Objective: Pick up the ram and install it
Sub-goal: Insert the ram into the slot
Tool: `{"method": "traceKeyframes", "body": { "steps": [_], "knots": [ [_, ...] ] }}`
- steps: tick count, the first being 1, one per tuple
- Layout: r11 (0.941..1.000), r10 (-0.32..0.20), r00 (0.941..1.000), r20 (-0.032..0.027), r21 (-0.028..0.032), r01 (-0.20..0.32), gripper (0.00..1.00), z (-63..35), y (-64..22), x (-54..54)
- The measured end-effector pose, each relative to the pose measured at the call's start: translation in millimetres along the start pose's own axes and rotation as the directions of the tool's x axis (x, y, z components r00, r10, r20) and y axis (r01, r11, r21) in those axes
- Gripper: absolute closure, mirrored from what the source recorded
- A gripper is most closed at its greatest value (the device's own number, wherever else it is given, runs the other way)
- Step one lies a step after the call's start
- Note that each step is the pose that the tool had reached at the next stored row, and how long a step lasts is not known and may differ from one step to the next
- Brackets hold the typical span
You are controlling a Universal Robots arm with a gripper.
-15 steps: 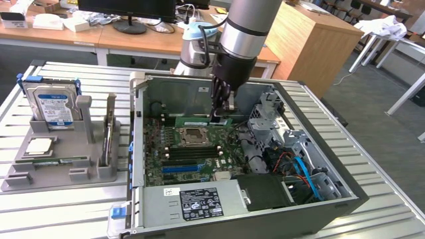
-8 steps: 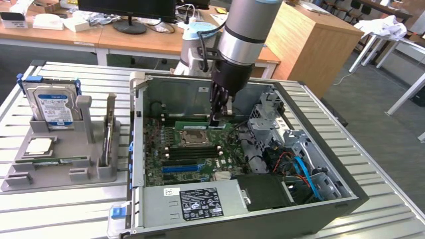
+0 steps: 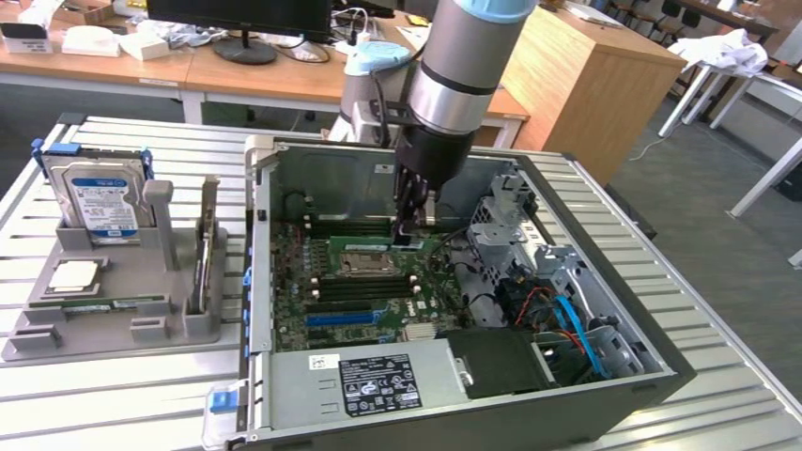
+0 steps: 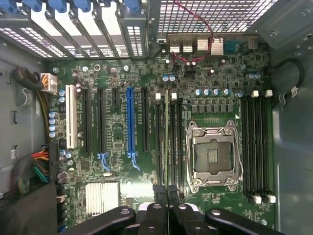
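An office-like lab: wooden desks (image 3: 251, 75), a monitor (image 3: 239, 14), and an opened computer case (image 3: 351, 178) on a slatted metal table (image 3: 138, 141).

Bright, even light — soft shadows, mild glare

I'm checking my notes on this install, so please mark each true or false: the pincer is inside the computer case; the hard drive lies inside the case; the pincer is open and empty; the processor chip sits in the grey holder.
1. The pincer is inside the computer case, above the circuit board. True.
2. The hard drive lies inside the case. False: it stands in the grey holder, outside the case on the exterior view's left.
3. The pincer is open and empty. False: it is shut on the ram, seen edge-on.
4. The processor chip sits in the grey holder. True.
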State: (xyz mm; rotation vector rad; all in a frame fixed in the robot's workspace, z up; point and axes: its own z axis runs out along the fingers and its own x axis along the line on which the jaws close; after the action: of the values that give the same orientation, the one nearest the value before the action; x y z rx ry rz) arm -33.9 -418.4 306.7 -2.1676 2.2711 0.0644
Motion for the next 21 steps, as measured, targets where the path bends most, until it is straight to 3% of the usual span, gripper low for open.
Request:
{"method": "traceKeyframes", "body": {
  "steps": [14, 21],
  "knots": [
    [1.0, 0.0, 1.0, 0.0, 0.0, 0.0, 0.89, 16.4, -0.5, 0.2],
    [1.0, 0.0, 1.0, 0.0, 0.0, 0.0, 0.89, 17.8, -0.5, 0.3]
  ]
}}
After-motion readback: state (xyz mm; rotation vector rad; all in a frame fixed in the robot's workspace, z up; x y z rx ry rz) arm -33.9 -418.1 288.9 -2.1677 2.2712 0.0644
